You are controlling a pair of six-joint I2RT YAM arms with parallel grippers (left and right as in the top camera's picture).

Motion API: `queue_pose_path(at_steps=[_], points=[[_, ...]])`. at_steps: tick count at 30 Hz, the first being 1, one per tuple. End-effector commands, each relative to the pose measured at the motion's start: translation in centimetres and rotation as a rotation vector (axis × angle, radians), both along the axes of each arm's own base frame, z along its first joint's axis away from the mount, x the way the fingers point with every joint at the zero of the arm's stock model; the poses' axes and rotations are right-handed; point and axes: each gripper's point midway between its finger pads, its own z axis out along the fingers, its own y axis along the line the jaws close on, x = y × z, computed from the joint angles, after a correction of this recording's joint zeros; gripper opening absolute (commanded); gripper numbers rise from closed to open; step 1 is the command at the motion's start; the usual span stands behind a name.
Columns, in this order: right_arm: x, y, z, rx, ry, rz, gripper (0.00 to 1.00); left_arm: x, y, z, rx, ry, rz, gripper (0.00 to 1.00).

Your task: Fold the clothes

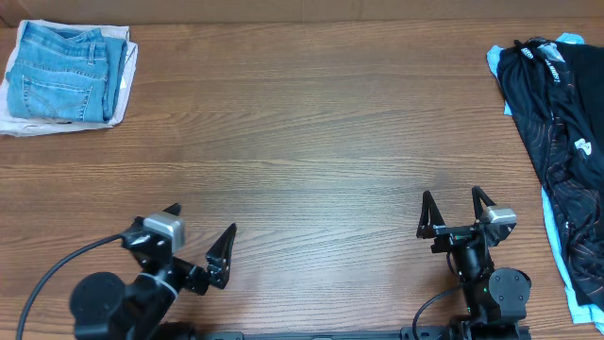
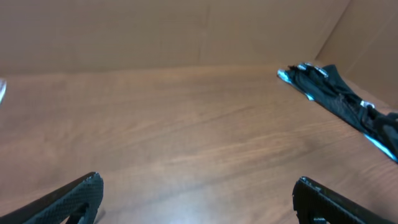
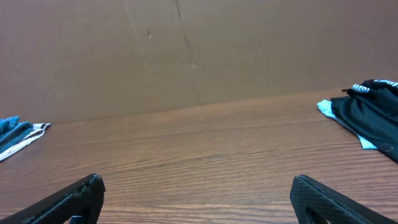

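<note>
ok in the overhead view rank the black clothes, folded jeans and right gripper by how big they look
1. black clothes, largest, even though partly cut off at the frame edge
2. folded jeans
3. right gripper, clearly smallest

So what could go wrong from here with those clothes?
The jeans sit on a white cloth in the far left corner, so a grab there might lift both. On the right, the black garment lies over a light blue garment, and pulling one could drag the other.
</note>
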Motion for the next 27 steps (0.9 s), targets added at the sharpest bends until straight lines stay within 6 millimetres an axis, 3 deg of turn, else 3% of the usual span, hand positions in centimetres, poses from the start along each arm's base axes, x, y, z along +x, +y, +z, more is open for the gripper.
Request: queue_pose_path(at_steps=[1,8,14,27], points=[[0.0,-0.1,-0.3,-0.007,-0.002,-0.007,1.0,1.2,0.6,-1.9,-0.023,-0.035,0.063,1.0],[0.0,-0.1,-0.3,-0.007,-0.002,-0.007,1.0,3.5,1.2,-3.2,-0.095,-0.188,0.124,1.0],[0.0,-0.1,-0.3,-0.007,-0.002,-0.007,1.0,4.3,3.0,-5.1,-0.15,-0.207,0.245,1.0],[0.0,-0.1,-0.3,-0.007,-0.002,-0.007,1.0,5.4,4.9,-8.8,-0.013,-0.278,0.314,1.0]])
